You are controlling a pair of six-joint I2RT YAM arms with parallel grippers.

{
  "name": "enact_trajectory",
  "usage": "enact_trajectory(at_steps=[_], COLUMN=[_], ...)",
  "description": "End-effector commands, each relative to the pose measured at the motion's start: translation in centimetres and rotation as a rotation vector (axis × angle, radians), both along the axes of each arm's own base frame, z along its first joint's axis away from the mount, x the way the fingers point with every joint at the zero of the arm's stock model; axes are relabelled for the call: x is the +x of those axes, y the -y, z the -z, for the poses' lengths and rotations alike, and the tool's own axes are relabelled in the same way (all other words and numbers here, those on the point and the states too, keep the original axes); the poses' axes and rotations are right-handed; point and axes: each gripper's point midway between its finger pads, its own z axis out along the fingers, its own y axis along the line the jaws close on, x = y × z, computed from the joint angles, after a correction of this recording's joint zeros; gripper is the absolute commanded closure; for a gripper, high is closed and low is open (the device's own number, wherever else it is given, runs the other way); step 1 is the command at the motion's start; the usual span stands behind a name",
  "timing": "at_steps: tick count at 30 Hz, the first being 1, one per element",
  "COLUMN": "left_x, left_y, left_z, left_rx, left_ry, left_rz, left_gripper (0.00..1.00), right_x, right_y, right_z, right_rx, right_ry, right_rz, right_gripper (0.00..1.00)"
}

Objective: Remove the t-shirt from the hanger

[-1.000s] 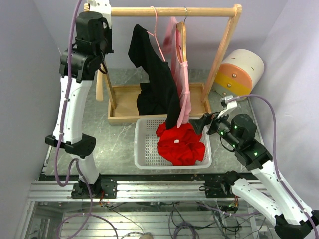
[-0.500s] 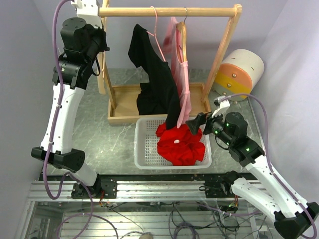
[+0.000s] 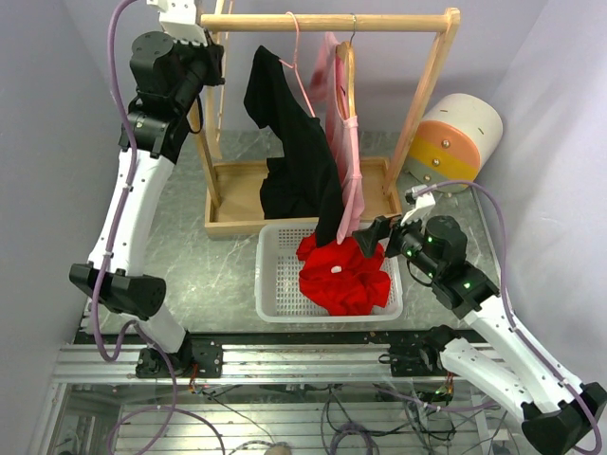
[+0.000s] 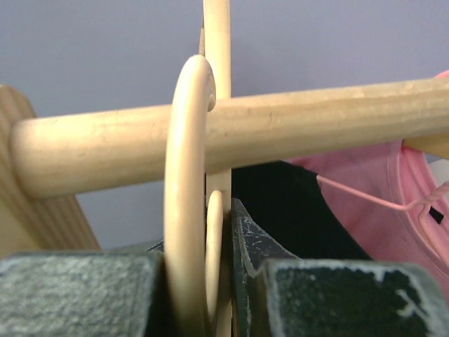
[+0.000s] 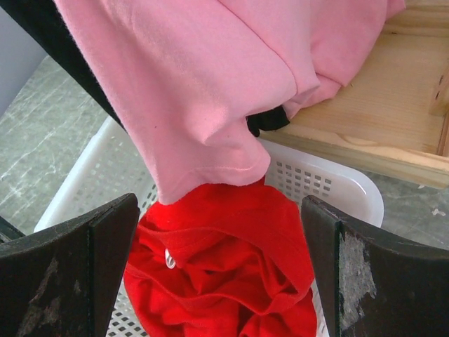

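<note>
Top external view: a wooden rack [image 3: 424, 90] is seen on the desk [image 3: 190, 256]. A black shirt [image 3: 294, 152] and a pink shirt [image 3: 349, 180] are hung to the right of the left gripper [image 3: 207, 59], which is clamped on a bare hanger [image 4: 184, 210] at the rail. The pink hem is framed between the wide-apart fingers of the right gripper [image 5: 217, 239], with a basket [image 3: 270, 275] and a red shirt [image 3: 341, 275] just below.

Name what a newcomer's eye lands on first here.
The red t-shirt heaped in the white basket stands out, with the black shirt and pink shirt hanging from the wooden rail above. The open right gripper sits at the pink hem; the left gripper is shut on a bare wooden hanger at the rail's left end.
</note>
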Motion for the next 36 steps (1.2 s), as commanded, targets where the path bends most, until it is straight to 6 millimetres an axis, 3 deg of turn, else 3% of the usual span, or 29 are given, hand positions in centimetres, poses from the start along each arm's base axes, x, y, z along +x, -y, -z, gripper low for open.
enact_trajectory(at_steps=[1, 10, 18, 28, 36], left_x=[-0.1, 2.4, 4.9, 2.9, 0.3], left_y=[0.5, 0.7, 0.6, 0.1, -0.6], left_z=[-4.7, -2.8, 1.4, 3.2, 2.7], left_rx=[-0.06, -0.045, -0.004, 0.006, -0.014], left_ry=[0.153, 0.105, 0.009, -0.022, -0.016], left_rz=[0.044, 0.017, -0.025, -0.019, -0.022], left_gripper=[0.93, 0.93, 0.93, 0.88, 0.62], right_x=[0.5, 0.8, 1.0, 1.0, 0.7], right_y=[-0.3, -1.0, -1.2, -1.5, -1.4], right_z=[0.0, 0.8, 1.1, 1.0, 0.6], right_rx=[0.006, 0.008, 0.009, 0.02, 0.034], right_ry=[0.02, 0.0, -0.01, -0.006, -0.001], right_rz=[0.002, -0.019, -0.025, -0.032, -0.033], right_gripper=[0.0, 0.0, 0.01, 0.01, 0.01])
